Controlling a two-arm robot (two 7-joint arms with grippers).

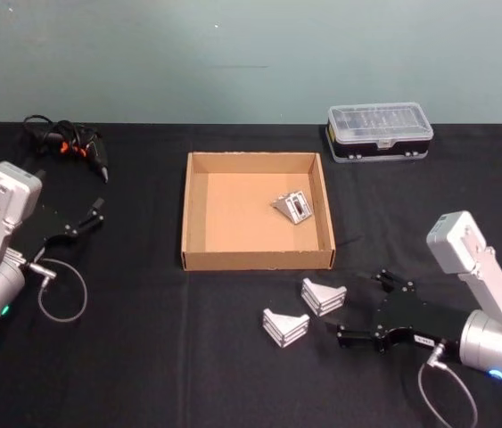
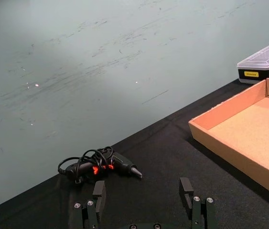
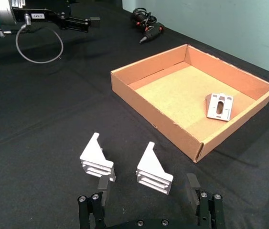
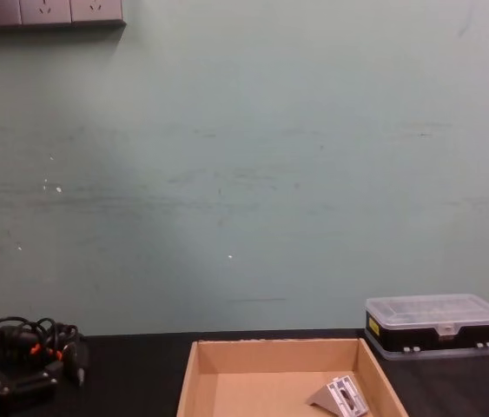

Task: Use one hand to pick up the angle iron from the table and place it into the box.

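Now | head view: angle iron [image 1: 323,295] beside spread right gripper [image 1: 363,308] | chest view: second angle iron [image 4: 338,396] in box [image 4: 270,356] | left gripper [image 2: 143,192] spread

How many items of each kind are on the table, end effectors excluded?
Box: 1
Angle irons: 3 (one inside the box, two on the table in front of it)
Plastic case: 1
Corded hand tool: 1
Total: 6
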